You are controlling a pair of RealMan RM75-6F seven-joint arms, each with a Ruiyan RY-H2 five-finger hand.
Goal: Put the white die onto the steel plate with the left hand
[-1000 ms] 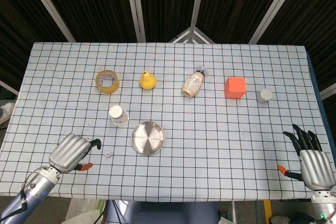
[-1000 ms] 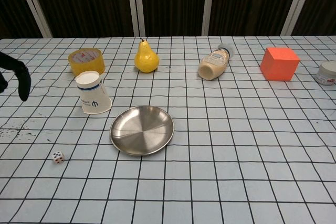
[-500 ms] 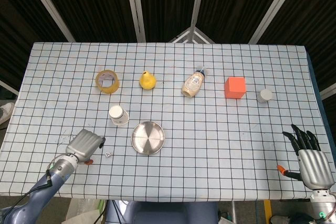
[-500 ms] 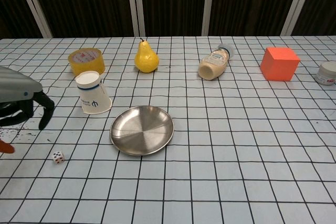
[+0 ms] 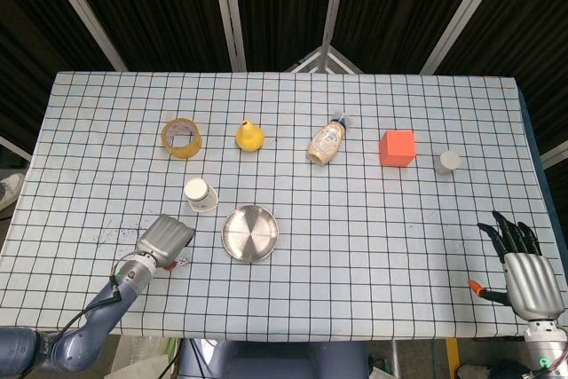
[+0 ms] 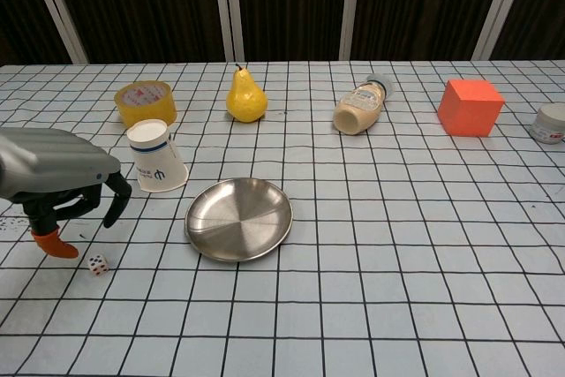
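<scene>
The small white die (image 6: 98, 264) lies on the checked cloth, left of the round steel plate (image 6: 238, 218); in the head view the die (image 5: 182, 261) peeks out beside my left hand. My left hand (image 6: 62, 184) hovers just above and behind the die, fingers curled downward and apart, holding nothing; the head view shows that hand (image 5: 165, 240) close to the plate (image 5: 250, 232). My right hand (image 5: 524, 265) hovers at the table's near right corner, fingers spread, empty.
An upside-down paper cup (image 6: 156, 156) stands right behind my left hand. Further back are a tape roll (image 6: 145, 101), a yellow pear (image 6: 246, 94), a lying bottle (image 6: 361, 109), an orange cube (image 6: 470, 107) and a small jar (image 6: 551, 123).
My left hand has moved mostly down, to just over the die. The die, plate and right hand have not moved.
</scene>
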